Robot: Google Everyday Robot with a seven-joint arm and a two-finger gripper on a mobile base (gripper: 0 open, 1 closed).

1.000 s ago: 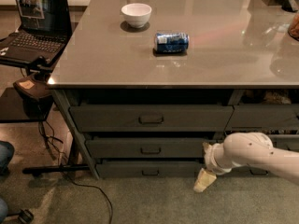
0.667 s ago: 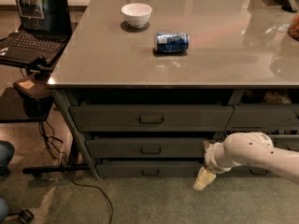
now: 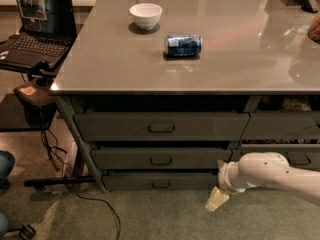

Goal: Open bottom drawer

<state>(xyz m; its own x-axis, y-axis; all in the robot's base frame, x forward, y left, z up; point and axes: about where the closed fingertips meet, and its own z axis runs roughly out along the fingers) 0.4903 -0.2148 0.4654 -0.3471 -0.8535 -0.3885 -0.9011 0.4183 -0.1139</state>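
- Counting the left stack gives three dark-grey drawers; the bottom drawer (image 3: 130, 181), the slimmest, sits lowest, just above the carpet.
- One gripper (image 3: 216, 200) hangs beside that drawer's right end, pointing floorward; it is spread open.
- One white bowl (image 3: 145, 15) and one blue can (image 3: 183, 45), lying on its side, rest on the countertop (image 3: 100, 64).
- One open laptop (image 3: 37, 29) stands to the left.

Place: I take this for an office or lab workspace.
Furniture: a wide grey worktable (image 3: 240, 64) with stacked dark-grey drawers (image 3: 160, 158) underneath.
Kit: an open laptop (image 3: 37, 26) on a side stand, a cable (image 3: 102, 204) trailing over carpet (image 3: 165, 216).
Tabletop: white bowl (image 3: 145, 15), blue can (image 3: 183, 44) on its side.
Gripper (image 3: 216, 200): low by the carpet, before the drawers.
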